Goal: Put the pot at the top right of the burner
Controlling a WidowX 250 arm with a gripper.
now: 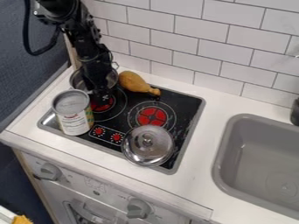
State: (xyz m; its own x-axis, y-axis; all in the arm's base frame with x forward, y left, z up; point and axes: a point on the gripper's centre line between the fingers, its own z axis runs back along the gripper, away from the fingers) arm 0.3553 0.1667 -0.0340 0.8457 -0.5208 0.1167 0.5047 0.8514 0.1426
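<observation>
Pot (76, 82) at back L corner of stovetop (182, 103); hand (102, 94) low at pot, can't tell if spread or pressed together; can (73, 116) in front; drumstick (134, 82) to R; lid (148, 142) front R.

The arm (81, 37) at 11 o'clock is black all over, its surfaces catching small grey-white glints. Its top section is a bulky, rounded joint (53, 11), with small pale round spots, perhaps screw heads, on its 9 o'clock side. A thick, smooth black cable (27, 37) makes a wide loop on that same side. Below the joint the body is narrower, knobbly and segmented, with uneven, angular edges. A thin wire loop (116, 65) stands out on its 3 o'clock side. The pincer (102, 99) is black too; its finer details are too small to tell.
</observation>
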